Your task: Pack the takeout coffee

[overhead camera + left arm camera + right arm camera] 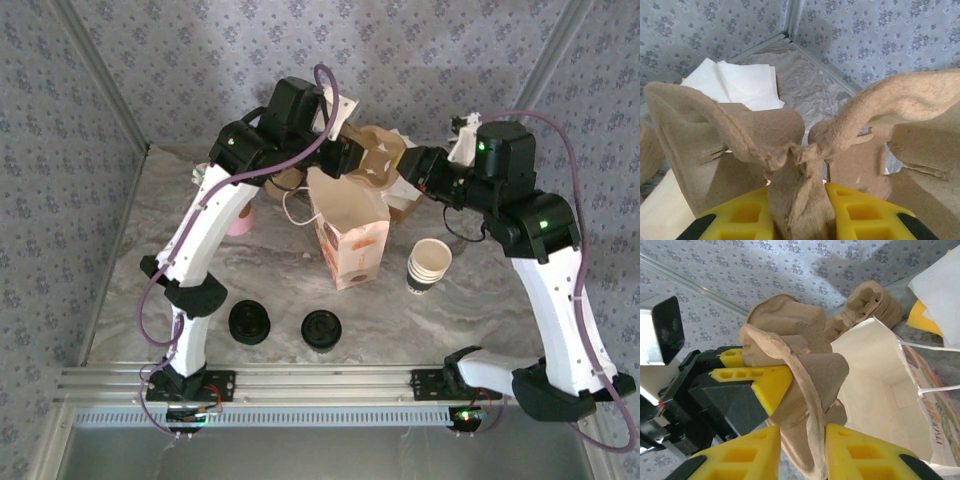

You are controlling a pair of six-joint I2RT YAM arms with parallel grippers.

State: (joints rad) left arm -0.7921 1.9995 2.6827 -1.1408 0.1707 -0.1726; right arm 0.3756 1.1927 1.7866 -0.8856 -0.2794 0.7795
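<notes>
A brown pulp cup carrier (pixel 385 160) hangs over the open white paper bag (pixel 350 235) at the back of the table. My left gripper (pixel 800 210) is part open around a crumpled fold of the carrier (pixel 800 165). My right gripper (pixel 802 450) stands open around the carrier's thin rim (pixel 812 405), which rests against one finger with a gap to the other. The left gripper's yellow fingers (pixel 760 382) press the carrier (pixel 790 330) from the left, beside the bag's mouth (pixel 875 380). The takeout coffee is hidden from view.
A stack of lidless paper cups (pixel 430 265) stands right of the bag. Two black lid piles (pixel 248 322) (pixel 322 329) sit near the front. White napkins (pixel 745 82) and more pulp carriers (pixel 870 305) lie behind. A pink object (pixel 238 218) is at the left.
</notes>
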